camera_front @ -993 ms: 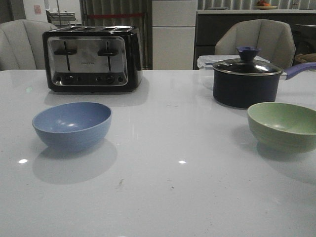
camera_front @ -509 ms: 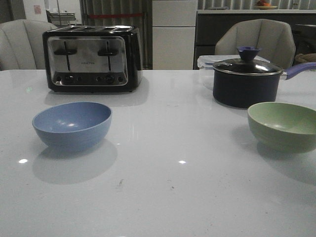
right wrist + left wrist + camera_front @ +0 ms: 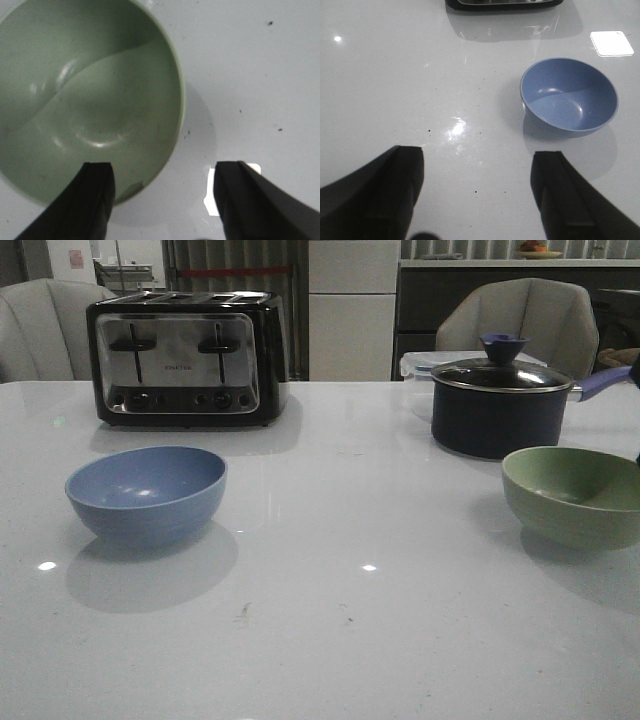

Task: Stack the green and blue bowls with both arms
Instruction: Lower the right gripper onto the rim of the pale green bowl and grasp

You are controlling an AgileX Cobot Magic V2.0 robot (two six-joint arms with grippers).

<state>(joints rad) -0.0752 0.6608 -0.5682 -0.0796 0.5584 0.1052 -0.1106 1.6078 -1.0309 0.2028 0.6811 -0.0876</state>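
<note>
The dusty blue bowl [image 3: 146, 493] sits upright on the white table at the left; it also shows in the left wrist view [image 3: 569, 94]. The pale green bowl [image 3: 575, 494] sits upright at the right edge and fills much of the right wrist view [image 3: 85, 95]. My left gripper [image 3: 477, 187] is open and empty above bare table, the blue bowl ahead and off to one side. My right gripper [image 3: 162, 197] is open and empty above the green bowl's rim, one finger [image 3: 95, 200] over the bowl, the other over the table. Neither gripper shows clearly in the front view.
A black and chrome toaster [image 3: 185, 358] stands at the back left. A dark saucepan [image 3: 498, 408] with a blue-knobbed glass lid stands at the back right, just behind the green bowl. Two chairs stand behind the table.
The bowls have not moved. A dark shape has appeared at the right edge of the front view, and the green bowl now looks more shaded.
</note>
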